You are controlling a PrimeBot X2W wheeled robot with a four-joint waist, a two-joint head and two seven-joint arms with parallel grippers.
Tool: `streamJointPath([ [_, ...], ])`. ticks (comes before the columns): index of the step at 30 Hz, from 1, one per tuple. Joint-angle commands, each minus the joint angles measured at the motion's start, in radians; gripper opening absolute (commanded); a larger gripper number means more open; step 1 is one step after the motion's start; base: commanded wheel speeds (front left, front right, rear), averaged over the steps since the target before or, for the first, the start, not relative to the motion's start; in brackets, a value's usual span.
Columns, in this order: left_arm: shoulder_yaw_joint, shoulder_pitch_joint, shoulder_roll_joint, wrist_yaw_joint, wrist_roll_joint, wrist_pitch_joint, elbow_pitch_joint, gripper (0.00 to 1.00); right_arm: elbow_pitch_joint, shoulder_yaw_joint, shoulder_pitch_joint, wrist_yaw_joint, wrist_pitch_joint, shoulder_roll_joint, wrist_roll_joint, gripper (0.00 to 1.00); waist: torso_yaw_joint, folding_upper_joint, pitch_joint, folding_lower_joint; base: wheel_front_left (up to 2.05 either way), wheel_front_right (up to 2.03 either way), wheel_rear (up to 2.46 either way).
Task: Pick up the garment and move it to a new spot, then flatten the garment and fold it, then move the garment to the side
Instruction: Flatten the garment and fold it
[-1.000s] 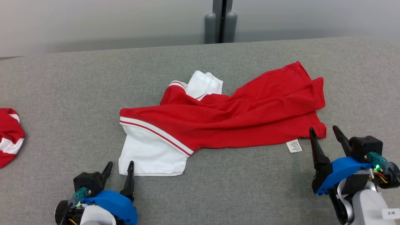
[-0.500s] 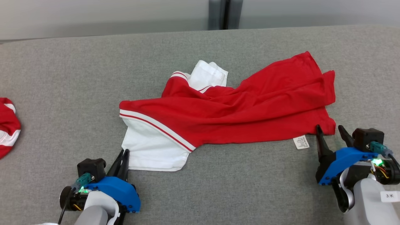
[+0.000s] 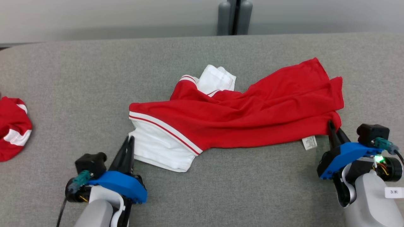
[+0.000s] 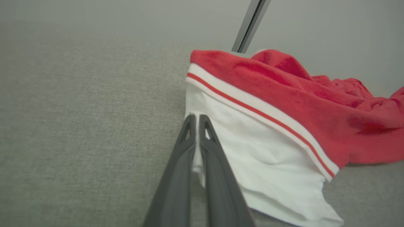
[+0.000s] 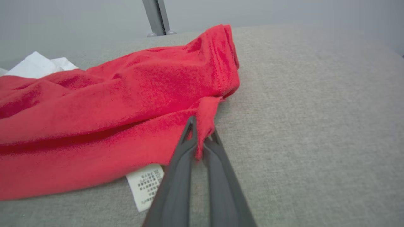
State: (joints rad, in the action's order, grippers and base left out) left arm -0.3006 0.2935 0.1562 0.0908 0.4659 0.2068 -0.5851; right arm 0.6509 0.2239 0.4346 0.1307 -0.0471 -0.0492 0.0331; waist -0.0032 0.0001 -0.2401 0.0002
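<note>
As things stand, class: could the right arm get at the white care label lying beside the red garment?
Probably yes: the care label lies uncovered right beside the right arm's jaws. But they are shut on the garment's red corner, so they would likely have to let go first.

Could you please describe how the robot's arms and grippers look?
The left gripper and right gripper have long, dark, tapering jaws on blue housings, with a black block, teal plug and pale forearm. The right shows a green light and white label.
</note>
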Motion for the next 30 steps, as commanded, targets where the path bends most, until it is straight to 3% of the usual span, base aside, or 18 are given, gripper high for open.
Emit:
streamJointPath([
  [1, 0.017, -0.004, 0.003, 0.006, 0.018, 0.013, 0.04, 0.0, -0.044, -0.015, -0.022, 0.0, -0.009, -0.002, 0.033, 0.0, -0.013, -0.0001, 0.025, -0.0002, 0.0, 0.0, 0.0],
  [8, 0.069, -0.034, 0.058, 0.015, 0.092, -0.029, 0.373, 0.0, -0.417, -0.064, -0.11, 0.0, 0.119, -0.003, 0.108, 0.0, -0.038, -0.0001, 0.113, -0.0002, 0.0, 0.0, 0.0],
  [12, 0.096, -0.012, 0.105, 0.008, 0.138, -0.131, 0.605, 0.0, -0.68, -0.058, -0.15, 0.0, 0.248, -0.003, 0.114, 0.0, -0.042, -0.0001, 0.141, -0.0002, 0.0, 0.0, 0.0],
  [13, 0.096, -0.012, 0.105, 0.008, 0.138, -0.131, 0.605, 0.0, -0.68, -0.058, -0.15, 0.0, 0.248, -0.003, 0.114, 0.0, -0.042, -0.0001, 0.141, -0.0002, 0.0, 0.0, 0.0],
  [19, 0.145, 0.092, 0.172, -0.016, 0.23, -0.324, 0.865, 0.0, -0.995, -0.046, -0.107, 0.0, 0.416, -0.042, 0.11, 0.0, -0.046, -0.0001, 0.138, -0.0002, 0.0, 0.0, 0.0],
  [24, 0.173, 0.211, 0.221, -0.04, 0.277, -0.449, 0.936, 0.0, -1.034, -0.048, -0.007, 0.0, 0.5, -0.108, 0.139, 0.0, -0.054, -0.0001, 0.097, -0.0002, 0.0, 0.0, 0.0],
  [30, 0.186, 0.393, 0.25, -0.063, 0.293, -0.534, 0.835, 0.0, -0.846, -0.074, 0.175, 0.0, 0.495, -0.15, 0.199, 0.0, -0.062, -0.0001, -0.033, -0.0002, 0.0, 0.0, 0.0],
])
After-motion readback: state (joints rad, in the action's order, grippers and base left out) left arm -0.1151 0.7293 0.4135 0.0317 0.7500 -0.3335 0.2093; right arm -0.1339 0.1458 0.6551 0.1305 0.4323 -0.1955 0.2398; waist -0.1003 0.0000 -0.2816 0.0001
